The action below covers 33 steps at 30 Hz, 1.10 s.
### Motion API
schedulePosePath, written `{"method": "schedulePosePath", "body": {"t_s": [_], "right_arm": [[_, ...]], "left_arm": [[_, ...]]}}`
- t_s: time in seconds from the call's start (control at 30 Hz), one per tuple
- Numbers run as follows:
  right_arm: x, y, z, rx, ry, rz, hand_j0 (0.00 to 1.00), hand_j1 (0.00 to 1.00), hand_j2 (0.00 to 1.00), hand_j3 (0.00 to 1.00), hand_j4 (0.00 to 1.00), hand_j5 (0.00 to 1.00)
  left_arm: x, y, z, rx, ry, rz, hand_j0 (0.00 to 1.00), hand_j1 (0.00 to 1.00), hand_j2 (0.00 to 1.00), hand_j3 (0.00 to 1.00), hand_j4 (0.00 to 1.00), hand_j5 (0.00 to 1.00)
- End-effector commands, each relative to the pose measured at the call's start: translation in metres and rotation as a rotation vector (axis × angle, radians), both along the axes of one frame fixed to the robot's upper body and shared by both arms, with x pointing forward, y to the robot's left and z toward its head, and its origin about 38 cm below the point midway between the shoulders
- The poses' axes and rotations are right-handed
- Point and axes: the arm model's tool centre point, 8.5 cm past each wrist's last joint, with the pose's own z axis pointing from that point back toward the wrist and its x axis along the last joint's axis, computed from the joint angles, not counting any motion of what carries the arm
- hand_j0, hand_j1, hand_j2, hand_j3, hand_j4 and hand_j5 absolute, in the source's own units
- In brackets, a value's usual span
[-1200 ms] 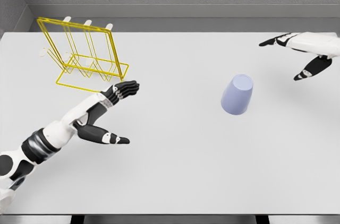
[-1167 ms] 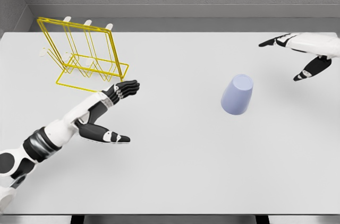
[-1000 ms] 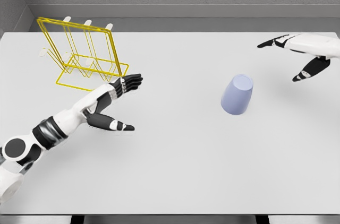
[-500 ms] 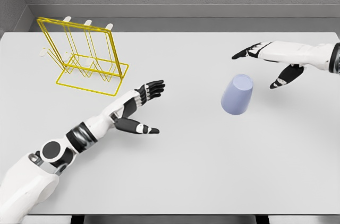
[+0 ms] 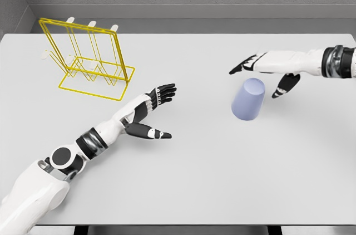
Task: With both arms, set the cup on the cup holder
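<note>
Fingers spread and empty, the right hand [image 5: 266, 71] arches just above the inverted lavender cup [image 5: 248, 99], apparently to grasp it, while the open left hand [image 5: 149, 113] waits between cup and yellow wire cup holder [image 5: 83, 57] on the white table [image 5: 222, 179].

A pale lavender cup [image 5: 248, 99] stands upside down on the white table [image 5: 222, 179], tilted a little, right of the middle. The right hand [image 5: 266, 71] reaches in from the right edge and hovers just above and behind the cup, fingers spread and thumb hanging down beside it, holding nothing. The left hand [image 5: 149, 112] stretches from the lower left toward the table's middle, fingers extended and thumb apart, well short of the cup, while the yellow wire cup holder [image 5: 83, 59] stands at the far left with white pegs on its top.
</note>
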Motion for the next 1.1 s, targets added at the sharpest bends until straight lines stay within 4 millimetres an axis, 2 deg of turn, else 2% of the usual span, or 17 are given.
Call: {"method": "schedulePosePath", "body": {"t_s": [0.0, 0.13, 0.47, 0.87, 1.07], "right_arm": [[-0.001, 0.003, -0.008, -0.005, 0.019, 0.007, 1.00, 1.00, 1.00, 1.00, 1.00, 1.00], [-0.002, 0.003, -0.010, -0.012, 0.026, 0.012, 1.00, 1.00, 1.00, 1.00, 1.00, 1.00], [-0.004, 0.009, -0.002, -0.007, 0.003, 0.054, 1.00, 1.00, 1.00, 1.00, 1.00, 1.00], [-0.009, 0.013, -0.012, -0.021, 0.027, 0.075, 1.00, 1.00, 1.00, 1.00, 1.00, 1.00], [-0.008, 0.011, -0.013, -0.024, 0.030, 0.067, 0.89, 0.89, 0.89, 0.89, 0.89, 0.89]], "left_arm": [[0.000, 0.000, 0.001, -0.004, 0.001, 0.002, 1.00, 1.00, 1.00, 1.00, 1.00, 1.00], [0.000, 0.000, 0.000, -0.004, 0.002, 0.002, 1.00, 1.00, 1.00, 1.00, 1.00, 1.00], [0.001, 0.001, 0.002, -0.007, -0.001, 0.006, 1.00, 1.00, 1.00, 1.00, 1.00, 1.00], [0.001, 0.002, 0.002, -0.007, -0.002, 0.007, 1.00, 1.00, 1.00, 1.00, 1.00, 1.00], [0.001, 0.002, 0.001, -0.005, -0.002, 0.005, 1.00, 1.00, 1.00, 1.00, 1.00, 1.00]]}}
